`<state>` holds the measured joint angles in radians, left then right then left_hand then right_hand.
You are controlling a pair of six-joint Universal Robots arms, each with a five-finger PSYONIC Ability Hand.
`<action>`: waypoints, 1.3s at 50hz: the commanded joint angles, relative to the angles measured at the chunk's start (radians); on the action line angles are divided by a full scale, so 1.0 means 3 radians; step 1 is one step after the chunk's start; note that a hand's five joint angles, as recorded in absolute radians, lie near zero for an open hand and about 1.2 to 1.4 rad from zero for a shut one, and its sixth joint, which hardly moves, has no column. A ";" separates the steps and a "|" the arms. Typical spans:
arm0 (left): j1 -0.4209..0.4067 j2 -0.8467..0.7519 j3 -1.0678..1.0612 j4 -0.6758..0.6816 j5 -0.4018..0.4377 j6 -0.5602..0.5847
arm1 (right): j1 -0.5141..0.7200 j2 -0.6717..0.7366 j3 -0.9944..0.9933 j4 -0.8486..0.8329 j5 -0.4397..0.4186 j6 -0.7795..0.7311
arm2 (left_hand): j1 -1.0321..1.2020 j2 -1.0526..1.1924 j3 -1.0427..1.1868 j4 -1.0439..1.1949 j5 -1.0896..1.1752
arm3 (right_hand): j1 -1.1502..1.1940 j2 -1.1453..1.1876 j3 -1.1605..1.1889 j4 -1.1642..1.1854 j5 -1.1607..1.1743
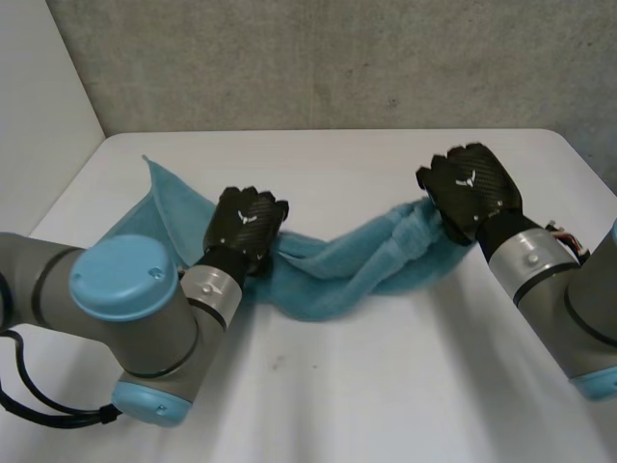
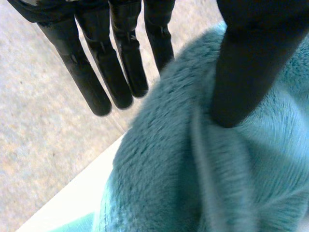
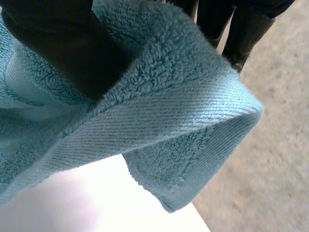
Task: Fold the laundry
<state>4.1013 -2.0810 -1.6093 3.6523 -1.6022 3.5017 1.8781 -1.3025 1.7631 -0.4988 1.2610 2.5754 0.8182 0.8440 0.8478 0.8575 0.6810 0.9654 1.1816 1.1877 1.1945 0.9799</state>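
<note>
The towel [image 1: 357, 265] lies roped across the counter [image 1: 386, 386]. The left robot hand [image 1: 248, 224] pinches it near the middle, thumb on top. The right robot hand [image 1: 469, 188] pinches the hemmed end, held up. A pull could slip the left's shallow hold, or fold the twist in. Cloth hides most of the right's fingers.

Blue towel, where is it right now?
In the head view the towel lies bunched across the middle of the white table, held by the left hand left of its middle and by the right hand at its right end.
</note>
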 commanded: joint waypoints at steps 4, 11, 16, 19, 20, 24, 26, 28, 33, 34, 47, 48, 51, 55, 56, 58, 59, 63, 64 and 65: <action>-0.0009 0.0227 -0.0025 -0.0020 -0.0089 -0.0019 | -0.0012 0.0148 -0.0053 0.0078 0.0812 -0.0117 | -0.2061 -0.2147 -0.2160 -0.2192 -0.2186 | 0.1436 0.0716 0.0695 0.0673 0.0806; 0.0124 0.0540 -0.0260 -0.0030 -0.0089 -0.0030 | -0.0068 0.0292 -0.0089 0.0078 0.0925 -0.0132 | -0.2133 -0.2219 -0.2232 -0.2264 -0.2258 | 0.1436 0.0716 0.0695 0.0673 0.0806; 0.0441 0.0826 -0.0556 -0.0270 -0.0084 -0.0035 | -0.0201 0.0363 -0.0104 0.0078 0.0935 -0.0128 | -0.2123 -0.2210 -0.2222 -0.2254 -0.2248 | 0.1436 0.0716 0.0695 0.0673 0.0806; 0.0619 0.0892 -0.0659 -0.0484 -0.0079 -0.0060 | -0.0237 0.0374 -0.0120 0.0078 0.0935 -0.0122 | -0.2075 -0.2161 -0.2173 -0.2205 -0.2199 | 0.1436 0.0716 0.0695 0.0673 0.0806; 0.0620 0.0893 -0.0659 -0.0485 -0.0079 -0.0060 | -0.0242 0.0379 -0.0125 0.0078 0.0935 -0.0127 | -0.2074 -0.2160 -0.2173 -0.2205 -0.2199 | 0.1436 0.0716 0.0695 0.0673 0.0806; 0.0886 0.0918 -0.0776 -0.0883 -0.0069 -0.0101 | -0.0242 0.0384 -0.0125 0.0078 0.0935 -0.0127 | -0.2016 -0.2102 -0.2114 -0.2147 -0.2140 | 0.1436 0.0716 0.0695 0.0673 0.0806; 0.0963 0.0918 -0.0792 -0.0992 -0.0069 -0.0127 | -0.0242 0.0404 -0.0125 0.0083 0.0935 -0.0122 | -0.2016 -0.2102 -0.2114 -0.2146 -0.2140 | 0.1436 0.0716 0.0695 0.0673 0.0806; 0.1126 0.0903 -0.0812 -0.1104 -0.0069 -0.0193 | -0.0242 0.0450 -0.0125 0.0083 0.0935 -0.0122 | -0.2006 -0.2092 -0.2104 -0.2137 -0.2130 | 0.1436 0.0716 0.0695 0.0673 0.0806; 0.1366 0.0827 -0.0787 -0.1018 -0.0059 -0.0270 | -0.0227 0.0486 -0.0120 0.0083 0.0935 -0.0122 | -0.1996 -0.2082 -0.2095 -0.2127 -0.2121 | 0.1436 0.0716 0.0695 0.0673 0.0806; 0.1402 0.0745 -0.0767 -0.0956 -0.0059 -0.0285 | -0.0217 0.0491 -0.0120 0.0083 0.0935 -0.0127 | -0.1986 -0.2072 -0.2085 -0.2117 -0.2111 | 0.1436 0.0716 0.0695 0.0673 0.0806; 0.1469 0.0244 -0.0537 -0.0445 -0.0059 -0.0290 | -0.0206 0.0532 -0.0089 0.0093 0.0935 -0.0133 | -0.1684 -0.1770 -0.1783 -0.1815 -0.1809 | 0.1436 0.0716 0.0695 0.0673 0.0806; 0.1474 0.0198 -0.0496 -0.0409 -0.0059 -0.0290 | -0.0201 0.0537 -0.0079 0.0093 0.0930 -0.0133 | -0.1499 -0.1585 -0.1597 -0.1630 -0.1623 | 0.1436 0.0716 0.0695 0.0673 0.0806; 0.1474 0.0151 -0.0449 -0.0388 -0.0059 -0.0290 | -0.0201 0.0537 -0.0068 0.0093 0.0935 -0.0133 | -0.1389 -0.1475 -0.1488 -0.1520 -0.1514 | 0.1436 0.0716 0.0695 0.0673 0.0806; 0.1480 0.0024 -0.0327 -0.0383 -0.0059 -0.0280 | -0.0201 0.0537 -0.0063 0.0093 0.0935 -0.0133 | -0.1370 -0.1456 -0.1468 -0.1501 -0.1494 | 0.1436 0.0716 0.0695 0.0673 0.0806; 0.1480 -0.0022 -0.0291 -0.0378 -0.0059 -0.0280 | -0.0201 0.0537 -0.0063 0.0093 0.0935 -0.0133 | -0.1370 -0.1456 -0.1468 -0.1501 -0.1494 | 0.1436 0.0716 0.0695 0.0673 0.0806; 0.1480 -0.0058 -0.0250 -0.0373 -0.0059 -0.0275 | -0.0196 0.0537 -0.0063 0.0093 0.0935 -0.0133 | -0.1350 -0.1436 -0.1449 -0.1481 -0.1475 | 0.1436 0.0716 0.0695 0.0673 0.0806; 0.1480 -0.0058 -0.0250 -0.0373 -0.0059 -0.0275 | -0.0196 0.0537 -0.0063 0.0093 0.0935 -0.0133 | -0.1350 -0.1436 -0.1449 -0.1481 -0.1475 | 0.1436 0.0716 0.0695 0.0673 0.0806; 0.1480 -0.0191 -0.0123 -0.0368 -0.0059 -0.0260 | -0.0196 0.0537 -0.0063 0.0093 0.0930 -0.0133 | -0.1252 -0.1338 -0.1351 -0.1383 -0.1377 | 0.1436 0.0716 0.0695 0.0673 0.0806; 0.1480 -0.0227 -0.0077 -0.0368 -0.0059 -0.0260 | -0.0201 0.0537 -0.0063 0.0093 0.0930 -0.0133 | -0.1252 -0.1338 -0.1351 -0.1383 -0.1377 | 0.1436 0.0716 0.0695 0.0673 0.0806; 0.1480 -0.0227 -0.0076 -0.0368 -0.0059 -0.0260 | -0.0201 0.0537 -0.0063 0.0093 0.0930 -0.0133 | -0.1252 -0.1338 -0.1351 -0.1383 -0.1377 | 0.1436 0.0716 0.0695 0.0673 0.0806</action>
<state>4.5450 -2.1069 -1.6769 3.5424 -1.6199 3.4201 1.8188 -1.1412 1.7444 -0.4708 1.5416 2.5357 0.3640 0.3643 0.3635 0.3652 0.1956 0.9654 1.1816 1.1879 1.1945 0.9800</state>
